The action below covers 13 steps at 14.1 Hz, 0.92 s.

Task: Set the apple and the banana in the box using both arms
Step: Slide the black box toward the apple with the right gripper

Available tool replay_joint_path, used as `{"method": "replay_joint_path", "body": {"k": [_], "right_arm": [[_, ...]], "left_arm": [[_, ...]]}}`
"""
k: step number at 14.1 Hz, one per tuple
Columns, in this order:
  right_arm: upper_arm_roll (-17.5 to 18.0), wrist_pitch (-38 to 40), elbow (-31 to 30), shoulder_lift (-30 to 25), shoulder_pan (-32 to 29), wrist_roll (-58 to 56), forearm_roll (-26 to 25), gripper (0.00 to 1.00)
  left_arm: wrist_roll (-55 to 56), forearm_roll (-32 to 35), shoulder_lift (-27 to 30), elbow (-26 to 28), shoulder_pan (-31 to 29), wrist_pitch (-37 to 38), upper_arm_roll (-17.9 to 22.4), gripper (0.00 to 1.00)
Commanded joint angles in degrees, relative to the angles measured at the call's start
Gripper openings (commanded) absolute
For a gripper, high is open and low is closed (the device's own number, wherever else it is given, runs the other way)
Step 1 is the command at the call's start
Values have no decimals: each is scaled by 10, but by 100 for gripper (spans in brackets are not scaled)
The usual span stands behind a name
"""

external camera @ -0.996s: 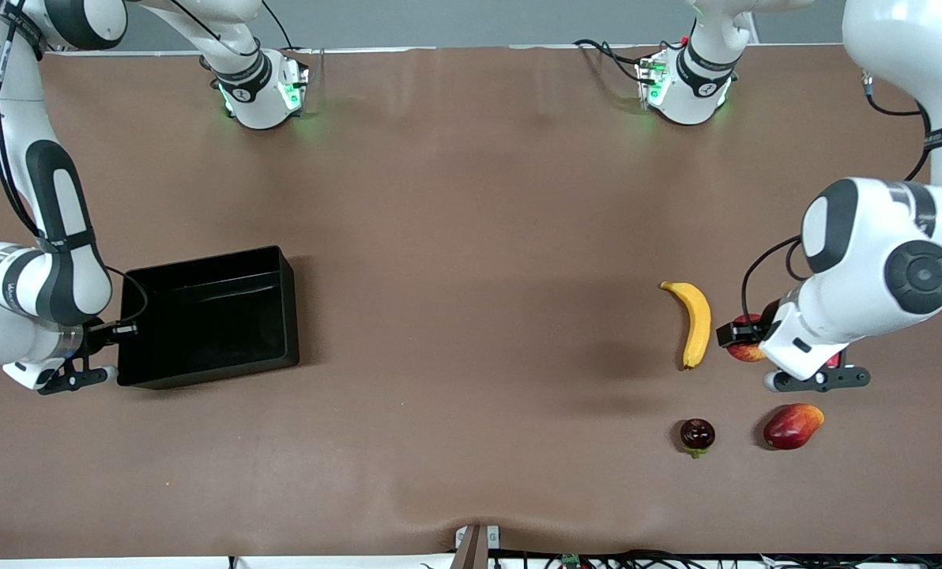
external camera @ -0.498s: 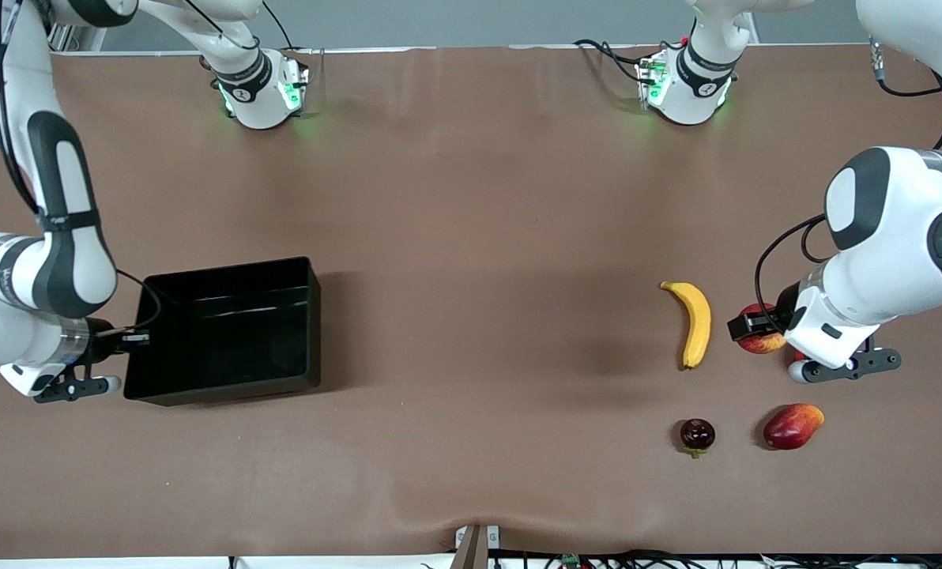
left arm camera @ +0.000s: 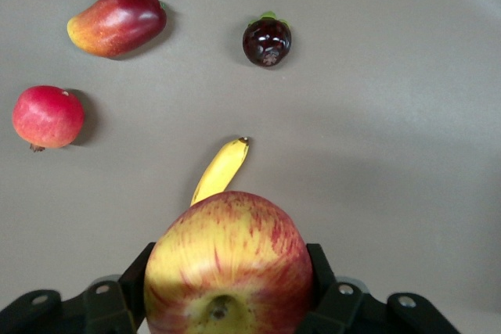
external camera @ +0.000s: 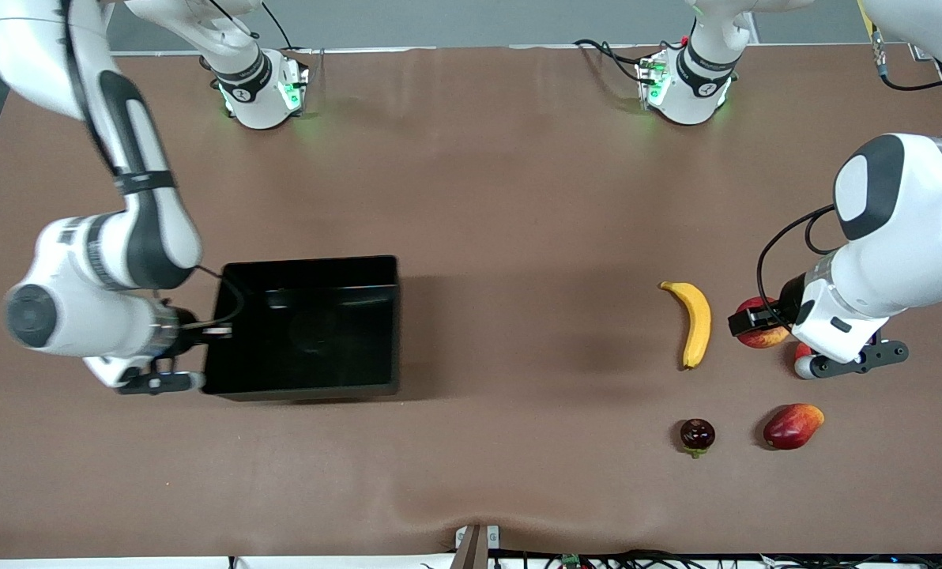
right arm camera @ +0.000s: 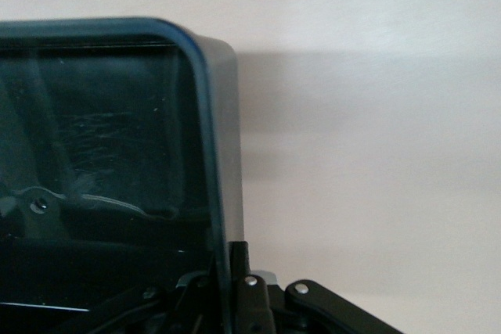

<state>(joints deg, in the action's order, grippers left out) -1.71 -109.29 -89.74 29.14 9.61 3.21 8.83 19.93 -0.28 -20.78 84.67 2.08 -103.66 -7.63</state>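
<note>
The streaked red-and-yellow apple sits between the fingers of my left gripper, which is shut on it high above the table. The yellow banana lies on the brown table beside the apple, toward the right arm's end. The black box has nothing in it. My right gripper is shut on the box wall that faces the right arm's end, one finger inside and one outside.
A dark round fruit and a red-orange mango lie nearer the front camera than the banana. A plain red round fruit lies partly under the left hand. Both arm bases stand at the table's back edge.
The right arm has carried the box by its wall toward the middle of the table. The left gripper with the apple has shifted slightly toward the left arm's end.
</note>
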Motion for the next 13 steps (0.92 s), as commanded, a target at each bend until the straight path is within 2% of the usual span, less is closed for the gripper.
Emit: {"method": "replay_joint_path", "body": {"k": [1,3,5,7,9,13], "right_arm": [[-5,2,-5,-7,66,92,14,0],[-5,0,-4,-1,103,124,26,0],[-7,-2,1,10,142,130,72,0],[-7,-2,18,26,167,155,78,0],[-8,-10,38,46,202,187,79,0],[-10,-84,45,77,255,252,80,0]], "left_arm": [[19,-12,11,2,3,21,-18,0],[34,-12,10,6,4,21,-34,0],[58,-11,5,8,6,32,-59,0],[86,-11,-6,7,16,33,-77,0],[118,-6,-8,11,44,33,-79,0],[165,-1,-32,19,78,23,-78,0]]}}
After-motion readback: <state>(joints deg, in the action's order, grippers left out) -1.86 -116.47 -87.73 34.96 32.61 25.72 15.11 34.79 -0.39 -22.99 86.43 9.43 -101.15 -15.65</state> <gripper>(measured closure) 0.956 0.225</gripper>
